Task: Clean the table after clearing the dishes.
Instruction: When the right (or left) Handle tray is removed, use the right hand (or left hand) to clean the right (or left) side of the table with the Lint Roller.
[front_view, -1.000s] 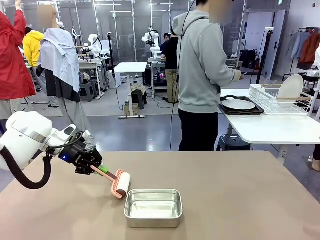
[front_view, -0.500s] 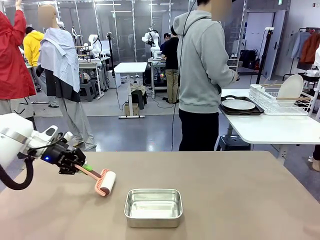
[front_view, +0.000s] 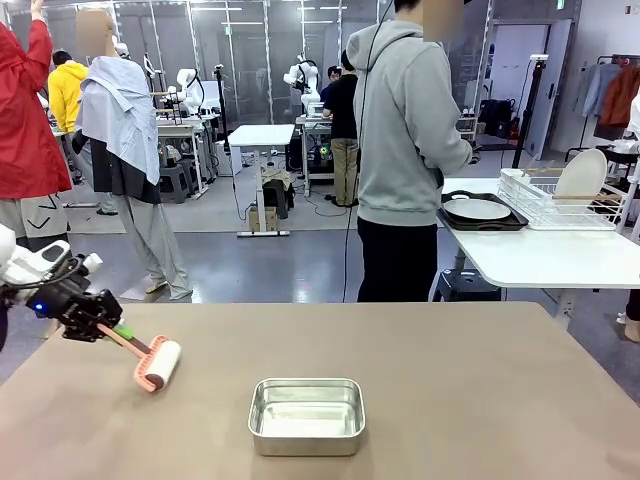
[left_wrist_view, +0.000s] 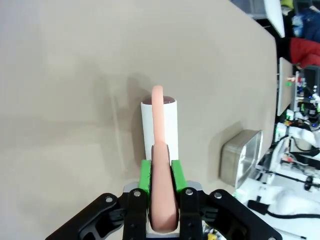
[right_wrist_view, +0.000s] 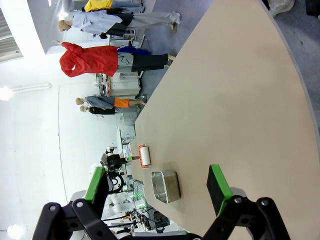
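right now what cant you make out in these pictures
- Lint roller handle end: in the left wrist view it sits between the left gripper's pads.
- Plate on the white table: too far off in the front view to tell whether cutlery lies on it.

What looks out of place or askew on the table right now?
Nothing stands out. The left gripper holds the lint roller squarely by its pink handle, roller on the table. The steel pan sits upright and looks empty. No spills or damage visible.
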